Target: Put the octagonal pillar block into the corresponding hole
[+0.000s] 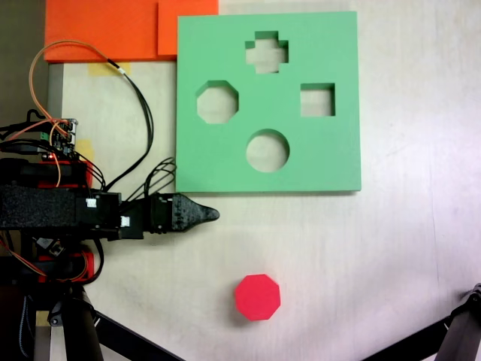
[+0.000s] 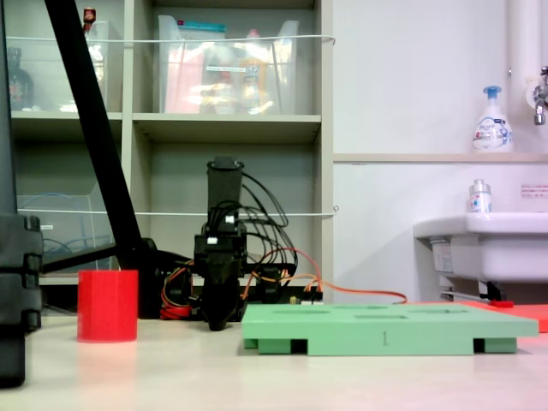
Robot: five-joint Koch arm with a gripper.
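Observation:
The octagonal pillar block (image 1: pixel 257 297) is a bright red prism standing upright on the pale table, below the green foam board (image 1: pixel 338 45) in a fixed view. At table level the block (image 2: pixel 107 306) stands at the left and the board (image 2: pixel 385 330) lies flat at the right. The corresponding hole (image 1: pixel 218 102) is the eight-sided cutout at the board's left side, and it is empty. My black gripper (image 1: pixel 210 214) is partly open with nothing in it. Its tip sits just below the board's lower left corner, up and to the left of the block. From the front the gripper (image 2: pixel 218 321) points down at the table.
The board also has a cross cutout (image 1: pixel 267 53), a square cutout (image 1: pixel 317 100) and a round cutout (image 1: pixel 267 150). Orange foam sheets (image 1: pixel 105 30) lie at the top left. Tripod legs (image 1: pixel 462 331) enter at the bottom corners. Loose wires (image 1: pixel 139 105) loop beside the arm.

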